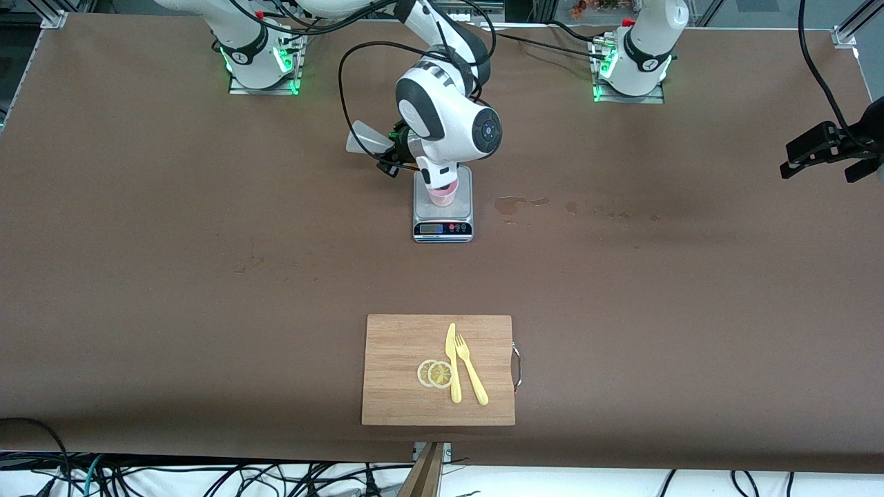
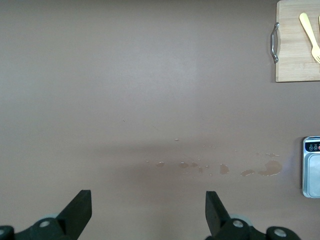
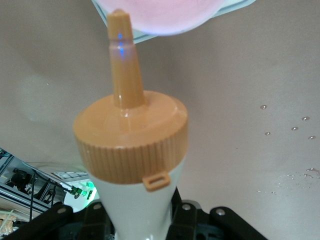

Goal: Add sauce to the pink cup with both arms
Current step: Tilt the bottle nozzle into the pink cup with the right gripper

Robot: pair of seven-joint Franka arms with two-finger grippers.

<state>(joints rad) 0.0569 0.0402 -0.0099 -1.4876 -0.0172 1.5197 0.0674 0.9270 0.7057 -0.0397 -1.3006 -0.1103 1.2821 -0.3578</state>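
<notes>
The pink cup (image 1: 443, 196) stands on a grey kitchen scale (image 1: 443, 222) in the middle of the table. My right gripper (image 1: 395, 160) hangs just over the scale, shut on the sauce bottle (image 1: 364, 140), which lies tipped with its whitish body sticking out toward the right arm's end. In the right wrist view the orange cap (image 3: 131, 136) points its nozzle at the pink cup (image 3: 160, 15), the tip at the rim, and the right gripper (image 3: 141, 220) pinches the bottle's body. My left gripper (image 1: 818, 169) waits high over the left arm's end, open and empty (image 2: 148, 210).
A wooden cutting board (image 1: 387, 373) lies near the front edge, carrying a yellow knife (image 1: 452, 362), a yellow fork (image 1: 471, 373) and lemon slices (image 1: 435, 373). Wet stains (image 1: 511, 204) mark the table beside the scale toward the left arm's end.
</notes>
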